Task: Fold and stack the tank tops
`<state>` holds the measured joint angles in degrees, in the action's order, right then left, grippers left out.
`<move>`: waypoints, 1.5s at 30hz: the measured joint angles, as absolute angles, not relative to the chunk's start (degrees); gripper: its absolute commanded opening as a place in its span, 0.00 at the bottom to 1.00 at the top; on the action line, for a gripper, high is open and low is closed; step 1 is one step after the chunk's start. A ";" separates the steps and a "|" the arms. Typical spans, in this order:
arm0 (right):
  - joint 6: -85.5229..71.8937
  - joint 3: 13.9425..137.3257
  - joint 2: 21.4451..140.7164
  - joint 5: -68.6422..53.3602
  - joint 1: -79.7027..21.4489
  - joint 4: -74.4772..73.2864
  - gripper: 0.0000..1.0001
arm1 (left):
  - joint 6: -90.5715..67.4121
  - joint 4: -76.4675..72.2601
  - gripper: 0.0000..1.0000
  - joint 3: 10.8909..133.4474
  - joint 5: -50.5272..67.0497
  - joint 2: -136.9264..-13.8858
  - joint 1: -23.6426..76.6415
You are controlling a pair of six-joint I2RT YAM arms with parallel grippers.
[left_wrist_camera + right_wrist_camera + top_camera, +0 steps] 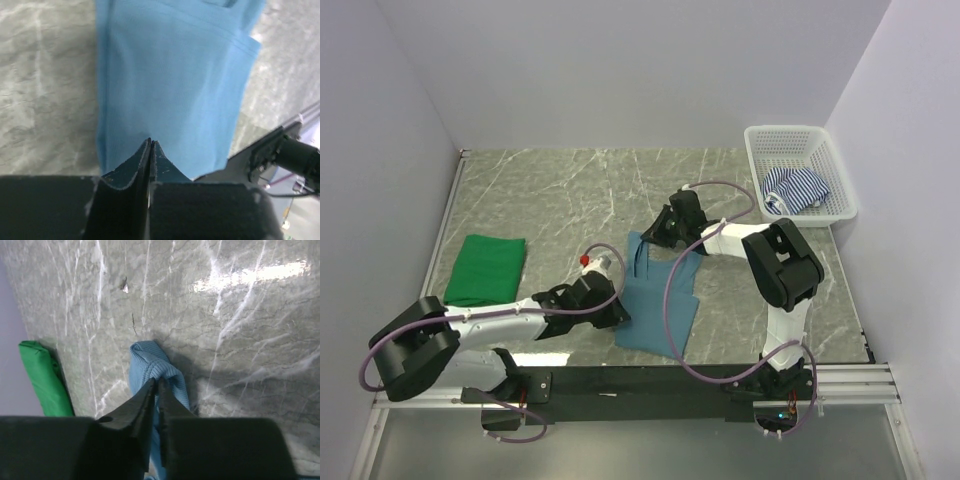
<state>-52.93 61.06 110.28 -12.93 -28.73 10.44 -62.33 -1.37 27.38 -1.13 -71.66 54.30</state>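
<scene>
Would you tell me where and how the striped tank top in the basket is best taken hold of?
Pinch the raised crumpled fold at the middle of the striped tank top, coming straight down from above. It lies bunched inside the white basket, whose walls likely block any sideways approach.

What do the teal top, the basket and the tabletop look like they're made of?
Teal top: soft matte knit, probably cotton jersey. The strap shows fine ribbing and the edges have stitched seams.
Basket: white moulded plastic, judging by its rigid open-mesh walls.
Tabletop: grey marble look with white veins, semi-glossy where it catches glare. Can't tell whether it's real stone or laminate.
</scene>
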 measured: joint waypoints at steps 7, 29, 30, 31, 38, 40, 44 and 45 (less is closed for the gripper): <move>-52.90 61.06 110.28 -12.53 -28.36 10.26 0.00 | -64.90 -1.78 0.01 26.59 -4.05 -76.27 54.70; -48.95 63.20 110.10 -15.09 -22.83 4.62 0.06 | -66.92 -4.08 0.01 25.54 -6.37 -76.29 55.99; -48.73 63.61 110.13 -15.09 -22.83 4.38 0.10 | -66.81 -3.86 0.01 25.56 -6.39 -76.20 55.99; -48.31 64.01 110.13 -15.11 -22.83 4.21 0.14 | -66.65 -3.62 0.01 25.63 -6.48 -76.03 55.99; -44.34 65.39 109.69 -13.96 -22.61 1.87 0.50 | -63.26 4.47 0.15 29.67 -7.81 -73.93 56.05; -42.94 65.78 108.64 -13.15 -22.59 0.03 0.50 | -61.84 6.37 0.17 32.36 -8.21 -73.73 56.10; -40.12 66.13 103.70 -9.87 -22.57 -4.49 0.49 | -59.11 7.53 0.17 38.30 -8.40 -73.80 56.10; -39.51 66.15 102.41 -8.93 -22.57 -5.45 0.49 | -58.54 7.44 0.16 39.64 -8.32 -74.04 56.10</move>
<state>-39.51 66.15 102.41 -8.93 -22.57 -5.45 -58.54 7.44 39.64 -8.32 -74.04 56.10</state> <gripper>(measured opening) 0.495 0.177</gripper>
